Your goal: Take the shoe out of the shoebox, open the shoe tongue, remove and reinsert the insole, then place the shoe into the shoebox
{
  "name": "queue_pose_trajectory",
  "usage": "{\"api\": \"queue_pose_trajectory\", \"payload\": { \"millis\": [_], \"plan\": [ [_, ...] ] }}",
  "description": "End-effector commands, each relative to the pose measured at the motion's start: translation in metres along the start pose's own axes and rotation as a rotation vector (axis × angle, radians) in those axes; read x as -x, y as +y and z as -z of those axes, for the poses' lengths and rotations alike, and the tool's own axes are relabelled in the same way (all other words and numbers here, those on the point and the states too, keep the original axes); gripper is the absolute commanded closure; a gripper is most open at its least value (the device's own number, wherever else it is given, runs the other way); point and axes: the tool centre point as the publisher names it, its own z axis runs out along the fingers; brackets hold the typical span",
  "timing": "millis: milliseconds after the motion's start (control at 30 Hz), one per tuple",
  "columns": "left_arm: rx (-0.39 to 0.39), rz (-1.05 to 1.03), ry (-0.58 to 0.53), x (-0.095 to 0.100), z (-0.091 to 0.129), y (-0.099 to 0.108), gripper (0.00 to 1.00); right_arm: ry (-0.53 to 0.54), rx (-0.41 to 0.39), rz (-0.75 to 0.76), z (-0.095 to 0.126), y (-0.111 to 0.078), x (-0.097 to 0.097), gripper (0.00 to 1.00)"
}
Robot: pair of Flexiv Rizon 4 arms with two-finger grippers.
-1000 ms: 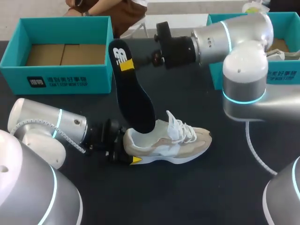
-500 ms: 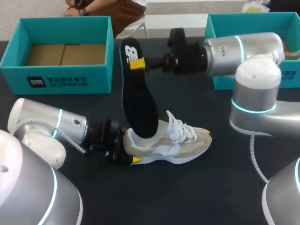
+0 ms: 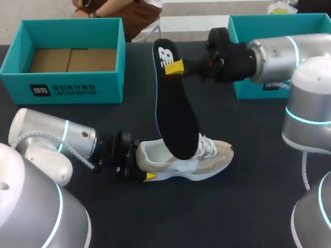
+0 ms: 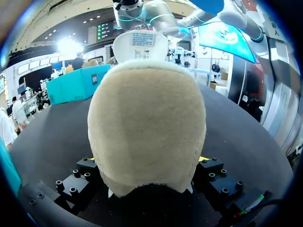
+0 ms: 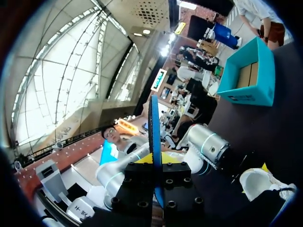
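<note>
A beige and white shoe (image 3: 199,163) stands upright on the black table, toe to the right. My left gripper (image 3: 140,169) is at its heel (image 4: 147,127), a yellow-tipped finger on each side, shut on it. My right gripper (image 3: 175,67) is shut on the upper end of a black insole (image 3: 175,111), held up steeply over the shoe. The insole's lower tip overlaps the laces; whether it touches them is unclear. The right wrist view has the insole (image 5: 154,127) edge-on between the fingers of my right gripper (image 5: 156,161), with the shoe (image 5: 265,182) below.
An open teal shoebox (image 3: 77,85) with a cardboard floor stands at the back left. A second teal box (image 3: 243,23) is at the back right, partly behind my right arm. The left box (image 5: 246,78) also shows in the right wrist view.
My right gripper has carried the insole to the right; its lower end has left the shoe's heel opening and now hangs over the laces. The left gripper and shoe have stayed put.
</note>
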Motion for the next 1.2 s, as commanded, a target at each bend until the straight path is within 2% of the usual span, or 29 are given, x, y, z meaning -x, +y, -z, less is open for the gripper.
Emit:
{"api": "queue_pose_trajectory", "payload": {
  "millis": [33, 233, 433, 1200],
  "plan": [
    [0.003, 0.000, 0.000, -0.001, 0.000, 0.001, 1.00, -0.010, 0.043, -0.012, 0.010, -0.022, -0.021, 1.00],
    [0.003, 0.000, 0.000, -0.001, 0.000, 0.001, 1.00, -0.014, 0.057, -0.056, 0.013, -0.039, -0.035, 1.00],
    [0.003, 0.000, 0.000, -0.001, 0.000, 0.001, 1.00, -0.026, 0.072, -0.072, 0.017, -0.048, -0.044, 1.00],
    [0.003, 0.000, 0.000, -0.001, 0.000, 0.001, 1.00, -0.032, 0.092, -0.050, 0.020, -0.053, -0.050, 1.00]
  ]
}}
